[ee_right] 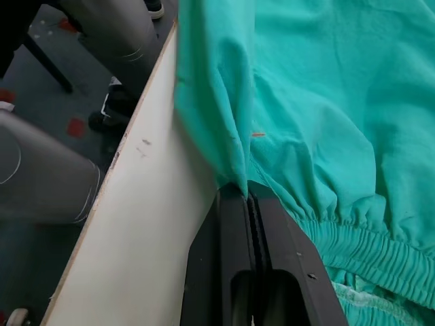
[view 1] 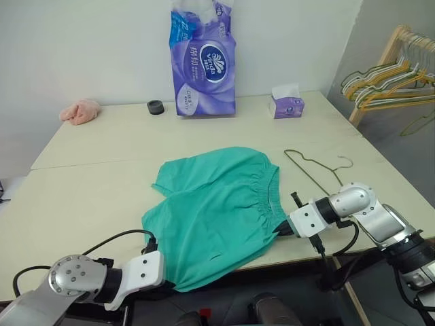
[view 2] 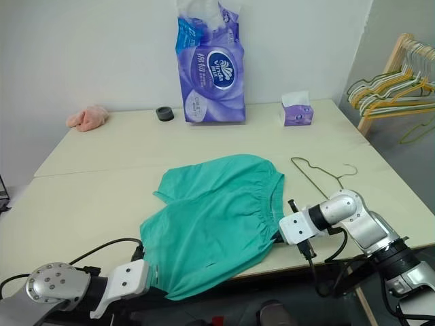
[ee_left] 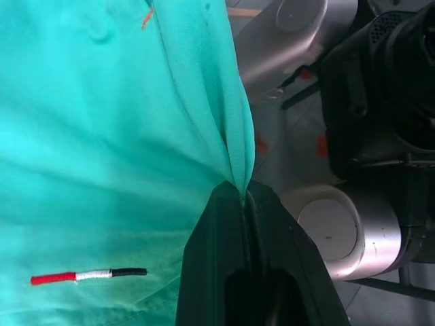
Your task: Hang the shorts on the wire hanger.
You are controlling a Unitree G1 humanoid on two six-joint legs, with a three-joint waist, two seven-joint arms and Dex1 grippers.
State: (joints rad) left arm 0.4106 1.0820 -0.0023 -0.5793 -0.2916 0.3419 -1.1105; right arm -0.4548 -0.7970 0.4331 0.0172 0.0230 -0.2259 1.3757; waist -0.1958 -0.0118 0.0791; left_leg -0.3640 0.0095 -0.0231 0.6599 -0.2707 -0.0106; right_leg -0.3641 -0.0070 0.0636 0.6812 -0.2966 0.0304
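both grippers clamped on the shorts [view 1: 217, 214] at the near table edge – left gripper [ee_left: 243, 197] has its fingers pressed together on a pinched fold at the hem corner, which overhangs the edge; right gripper [ee_right: 246, 192] is closed the same way on the edge of the cloth just by the gathered waistband. two grips on opposite ends look meant to straighten the cloth on the table, so it can be left lying there spread rather than bunch up. most of the shorts lies flat on the table [view 1: 88, 197], waistband toward the robot's right, legs toward the left.

hanger lies flat on the table just beyond the right gripper, near the waistband but apart from it, hook pointing away to the right – untouched, so hanging is not yet begun.

surface is a pale cream table, a seam running across it. further back: pink cloth [view 1: 80, 111] at far left, small black roll [view 1: 155, 106], tall purple tissue pack [view 1: 204, 64] against the white wall, small purple tissue box [view 1: 288, 103]. off the far right, a wooden rack with yellow and pale green hangers [view 1: 391, 78].
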